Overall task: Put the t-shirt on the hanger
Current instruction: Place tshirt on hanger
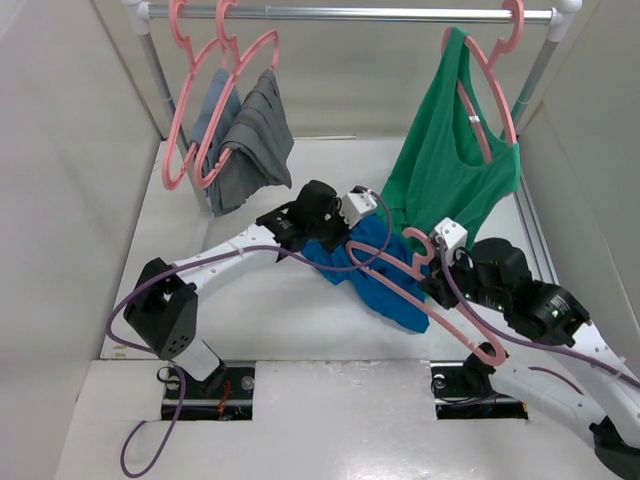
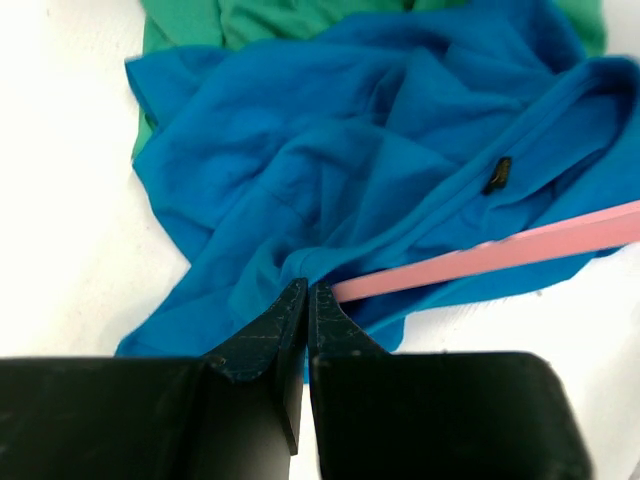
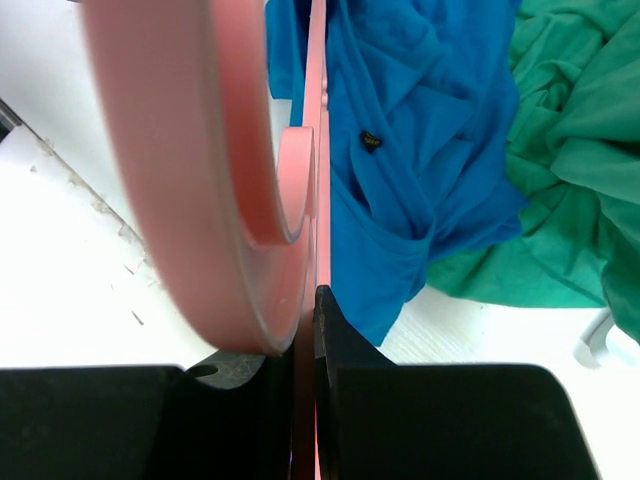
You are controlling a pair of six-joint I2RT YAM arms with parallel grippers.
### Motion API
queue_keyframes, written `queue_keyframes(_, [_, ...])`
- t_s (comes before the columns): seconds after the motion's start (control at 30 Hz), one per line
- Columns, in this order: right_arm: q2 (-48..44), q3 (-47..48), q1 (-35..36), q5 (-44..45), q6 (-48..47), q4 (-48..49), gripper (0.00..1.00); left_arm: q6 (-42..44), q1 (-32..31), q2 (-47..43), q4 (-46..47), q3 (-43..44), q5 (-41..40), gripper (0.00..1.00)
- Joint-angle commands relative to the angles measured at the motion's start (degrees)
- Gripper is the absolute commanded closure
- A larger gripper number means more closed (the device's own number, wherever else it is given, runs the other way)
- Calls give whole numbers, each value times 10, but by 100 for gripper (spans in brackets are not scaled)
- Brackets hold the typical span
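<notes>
Mid-threading on the tabletop (image 1: 260, 320): the left end effector (image 2: 306, 290) is pinched narrow on a fold of the blue t-shirt (image 2: 330, 150), with the cloth bunched right at its tips and spread out ahead of them. The right end effector (image 3: 312, 300) is clamped tight on the frame of the pink hanger (image 2: 500, 253), whose hook curls up close to the left of its fingers while one long side runs straight ahead over the shirt. Seen from the left wrist, that pink bar comes in from the right and slips under the blue cloth just beside the fingertips. The shirt lies crumpled between the two end effectors, partly against the green top (image 1: 450, 170) beyond them, and is not yet draped over the hanger's shoulders. The step in hand appears to be feeding one hanger arm into the garment. The next move likely calls for the left side to lift and open the pinched edge while the right pushes the bar deeper, without dragging the whole shirt along or catching the green top.
</notes>
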Motion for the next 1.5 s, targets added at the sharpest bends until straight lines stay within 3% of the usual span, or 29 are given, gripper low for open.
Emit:
queue_keyframes(0.0, [11,-1,6,-12,-3,61,100,-15,-6,-10,4,44,26,100])
queue_keyframes(0.23, [16,-14,6,7,-8,117,100,-48,-6,-16,-25,70,60,100])
queue_keyframes(0.63, [-17,-127,6,17,-45,368,100,-12,-74,-43,-124,157,96,100])
queue_keyframes(0.87, [-17,-158,11,91,-44,400,100,32,-124,-66,-191,187,109,100])
queue_keyframes(1.03, [-17,-178,11,120,-33,411,100,79,-124,-77,-212,175,128,100])
queue_keyframes(1.17, [-29,-195,11,98,-33,423,100,132,-129,-82,-236,164,175,67])
queue_keyframes(1.2, [-29,-201,11,90,-38,428,100,161,-129,-82,-236,164,175,51])
queue_keyframes(1.33, [-44,-223,11,49,-45,433,100,185,-121,-82,-204,171,124,32])
queue_keyframes(1.43, [-68,-238,11,34,-45,433,100,185,-93,-97,-134,163,80,28])
queue_keyframes(1.47, [-75,-238,11,34,-45,439,100,216,-93,-106,-116,153,38,21])
